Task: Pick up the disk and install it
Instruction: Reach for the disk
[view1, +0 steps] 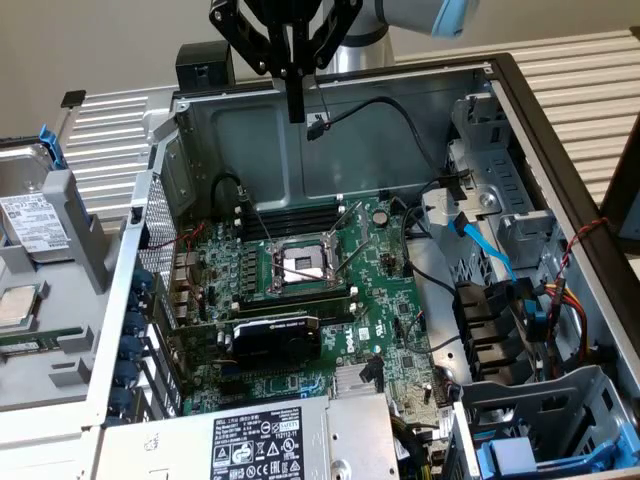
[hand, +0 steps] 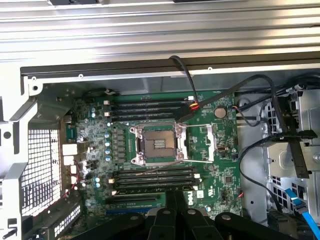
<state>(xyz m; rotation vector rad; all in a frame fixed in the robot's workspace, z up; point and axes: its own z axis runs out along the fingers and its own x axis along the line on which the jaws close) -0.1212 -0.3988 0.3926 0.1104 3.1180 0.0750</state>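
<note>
We saw the open computer case (view1: 250, 140) with its green motherboard (view1: 395, 270) exposed. The disk (view1: 35, 225) lay outside the case at the exterior view's left, sitting in a grey tray. The gripper (view1: 296, 110) hung above the case's far wall, fingers pressed together, holding nothing.

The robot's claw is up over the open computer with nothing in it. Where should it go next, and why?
Probably a sideways swing toward the exterior view's left, to above the disk. The gripper hangs shut and empty over the open computer case, while the disk lies untouched outside the case in the grey tray. It would likely need to open before reaching down.
</note>
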